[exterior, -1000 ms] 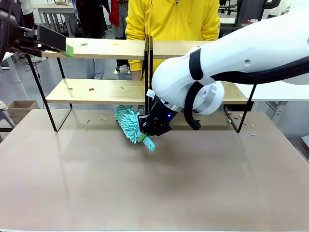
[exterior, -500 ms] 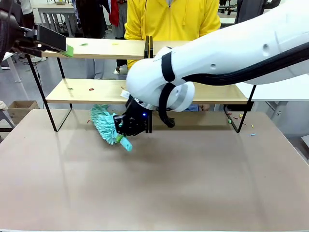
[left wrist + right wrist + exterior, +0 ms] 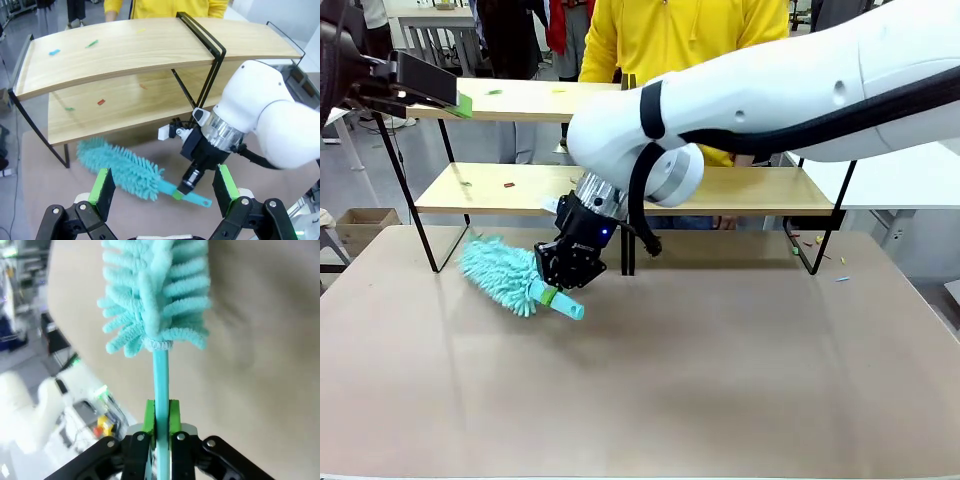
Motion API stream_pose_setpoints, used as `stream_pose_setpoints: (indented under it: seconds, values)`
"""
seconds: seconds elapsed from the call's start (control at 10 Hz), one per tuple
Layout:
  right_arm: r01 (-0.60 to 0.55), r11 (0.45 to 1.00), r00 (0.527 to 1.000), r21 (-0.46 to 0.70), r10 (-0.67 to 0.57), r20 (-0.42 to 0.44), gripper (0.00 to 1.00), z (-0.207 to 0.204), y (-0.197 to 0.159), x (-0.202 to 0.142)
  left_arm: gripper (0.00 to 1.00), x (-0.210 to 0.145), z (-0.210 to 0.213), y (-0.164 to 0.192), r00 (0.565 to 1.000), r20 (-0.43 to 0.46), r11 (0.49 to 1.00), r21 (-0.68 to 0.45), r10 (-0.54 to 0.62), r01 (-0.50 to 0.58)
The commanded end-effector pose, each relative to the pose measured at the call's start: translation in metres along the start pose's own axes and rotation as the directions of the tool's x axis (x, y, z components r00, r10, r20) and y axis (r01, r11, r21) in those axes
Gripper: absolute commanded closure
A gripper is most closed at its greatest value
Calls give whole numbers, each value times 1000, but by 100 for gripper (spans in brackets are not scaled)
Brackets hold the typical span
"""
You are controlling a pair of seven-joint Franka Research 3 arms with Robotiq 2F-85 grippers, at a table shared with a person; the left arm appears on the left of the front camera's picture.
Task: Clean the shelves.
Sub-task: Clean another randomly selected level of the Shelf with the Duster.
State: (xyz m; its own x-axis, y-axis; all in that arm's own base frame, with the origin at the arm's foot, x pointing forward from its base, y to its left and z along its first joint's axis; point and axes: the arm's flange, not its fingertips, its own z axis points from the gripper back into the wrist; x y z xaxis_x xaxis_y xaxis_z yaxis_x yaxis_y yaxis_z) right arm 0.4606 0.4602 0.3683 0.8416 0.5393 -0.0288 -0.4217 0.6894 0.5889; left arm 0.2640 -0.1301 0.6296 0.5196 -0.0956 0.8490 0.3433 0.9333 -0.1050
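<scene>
The shelves [image 3: 520, 188] span the far side of the table, two wooden tiers on thin black frames, also seen from above in the left wrist view [image 3: 125, 50]. Small coloured scraps [image 3: 509, 184] lie on the boards. My right gripper [image 3: 565, 275] is shut on the handle of a teal fluffy duster [image 3: 500, 275]. The duster's head lies low over the table, just in front of the left rack's lower tier. In the right wrist view, the green pads [image 3: 172, 415] clamp the thin handle below the duster head [image 3: 155, 295]. My left gripper [image 3: 164, 187] hovers open, high at the left by the top board [image 3: 460, 98].
A person in a yellow top [image 3: 680, 40] stands behind the shelves. More scraps [image 3: 843, 278] lie on the table near the right rack's leg and under the left rack [image 3: 503, 250]. The brown tabletop [image 3: 720, 400] in front is bare.
My right arm has swept the duster leftward along the table, from the middle of the shelves to in front of the left rack. The left gripper has not moved.
</scene>
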Motion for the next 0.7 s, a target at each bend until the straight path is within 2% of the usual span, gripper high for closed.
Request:
stream_pose_setpoints:
  seconds: [0.0, 0.1, 0.2, 0.4, 0.5, 0.6]
  values:
    - [-111, 984, 947, 140, 148, -285, 88, 19, -14, -22, 0, 0, 1, 0, 1000, 3, 1000, 3, 0, 0]
    - [-168, 969, 895, 184, 228, -384, 88, 25, -18, -34, 0, 0, 1, 0, 1000, 3, 1000, 3, 0, 0]
    - [-229, 939, 860, 257, 319, -398, 88, 35, -21, -48, 0, 0, 1, 0, 1000, 3, 1000, 3, 0, 0]
    - [-265, 889, 866, 373, 390, -314, 88, 56, -31, -68, 0, 0, 1, 0, 1000, 3, 1000, 3, 0, 0]
    - [-277, 876, 867, 394, 404, -290, 88, 64, -35, -79, 0, 0, 1, 0, 1000, 3, 1000, 3, 0, 0]
    - [-317, 848, 868, 424, 439, -230, 88, 82, -43, -108, 0, 0, 1, 0, 1000, 3, 1000, 3, 0, 0]
